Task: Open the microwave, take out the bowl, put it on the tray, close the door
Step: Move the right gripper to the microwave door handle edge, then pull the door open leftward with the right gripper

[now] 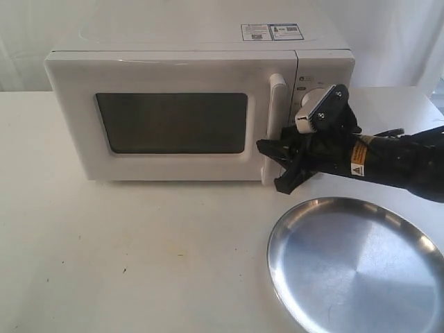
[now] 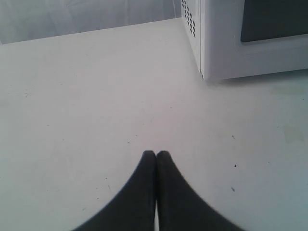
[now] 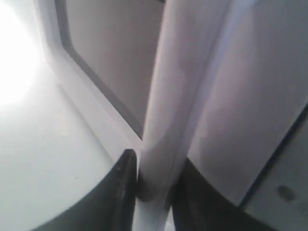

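Note:
The white microwave [image 1: 194, 62] stands at the back with its door [image 1: 173, 76] closed against the body. My right gripper [image 1: 270, 166] is shut on the lower end of the door's vertical white handle [image 1: 276, 104]. In the right wrist view both black fingers [image 3: 122, 183] press the handle bar [image 3: 178, 96] from either side. The silver tray [image 1: 357, 267] lies on the table in front of the right arm. My left gripper [image 2: 156, 153] is shut on nothing, well above the bare table, short of the microwave's vented side [image 2: 192, 29]. The bowl is hidden.
The white table [image 1: 139, 250] stretches in front of the microwave. The right arm's wrist camera [image 1: 320, 107] covers part of the knob panel. The tray's rim runs out of the exterior view's lower right corner. The left arm does not show in the exterior view.

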